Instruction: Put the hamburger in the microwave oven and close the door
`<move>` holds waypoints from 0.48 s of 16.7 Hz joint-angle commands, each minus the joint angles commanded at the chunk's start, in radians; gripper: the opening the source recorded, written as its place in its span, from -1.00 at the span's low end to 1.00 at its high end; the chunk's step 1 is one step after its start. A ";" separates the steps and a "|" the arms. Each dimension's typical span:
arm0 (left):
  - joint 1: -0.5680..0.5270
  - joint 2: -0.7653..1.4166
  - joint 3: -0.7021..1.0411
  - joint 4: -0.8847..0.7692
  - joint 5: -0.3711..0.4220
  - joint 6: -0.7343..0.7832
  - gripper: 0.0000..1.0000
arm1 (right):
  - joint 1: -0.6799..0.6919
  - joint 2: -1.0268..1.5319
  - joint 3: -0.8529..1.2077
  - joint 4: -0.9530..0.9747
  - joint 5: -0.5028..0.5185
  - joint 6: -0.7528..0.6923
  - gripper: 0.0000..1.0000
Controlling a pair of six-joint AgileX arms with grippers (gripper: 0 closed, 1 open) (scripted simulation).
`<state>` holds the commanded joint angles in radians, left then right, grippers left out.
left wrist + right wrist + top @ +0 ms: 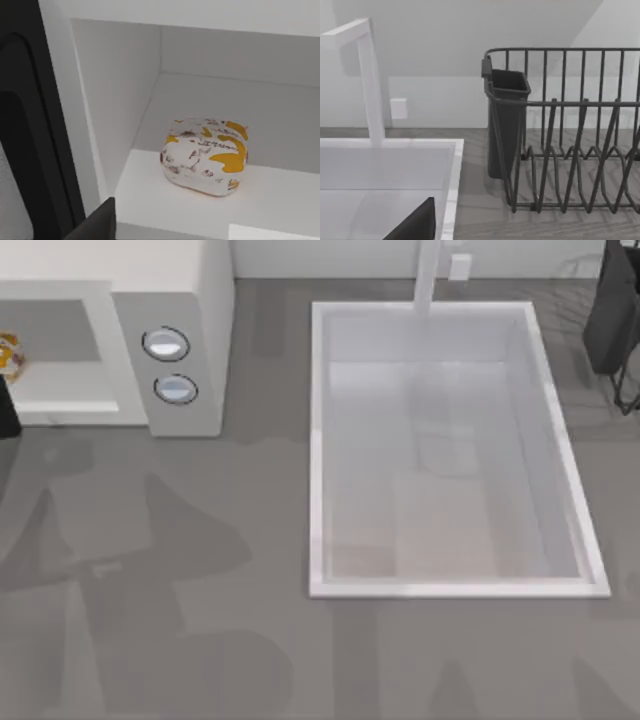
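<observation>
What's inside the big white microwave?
The small round hamburger in its white, orange-marked wrapper sits on the floor of the white boxy microwave oven, nothing touching it. Its underside is hidden.

grey table, microwave oven, sink

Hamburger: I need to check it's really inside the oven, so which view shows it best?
The left wrist view: the whole hamburger sits on the microwave oven floor. The top view catches a sliver at its left edge. The right wrist view faces the sink.
</observation>
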<state>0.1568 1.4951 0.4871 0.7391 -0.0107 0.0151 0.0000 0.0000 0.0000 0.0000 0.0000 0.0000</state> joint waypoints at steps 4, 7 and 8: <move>0.034 -0.057 0.009 -0.140 0.007 0.007 1.00 | 0.000 0.000 0.000 0.000 0.000 0.000 1.00; 0.070 -0.082 0.014 -0.229 0.016 0.014 1.00 | 0.000 0.000 0.000 0.000 0.000 0.000 1.00; 0.081 -0.089 0.014 -0.253 0.018 0.016 1.00 | 0.000 0.000 0.000 0.000 0.000 0.000 1.00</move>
<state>0.2379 1.4059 0.5013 0.4858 0.0077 0.0314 0.0000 0.0000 0.0000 0.0000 0.0000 0.0000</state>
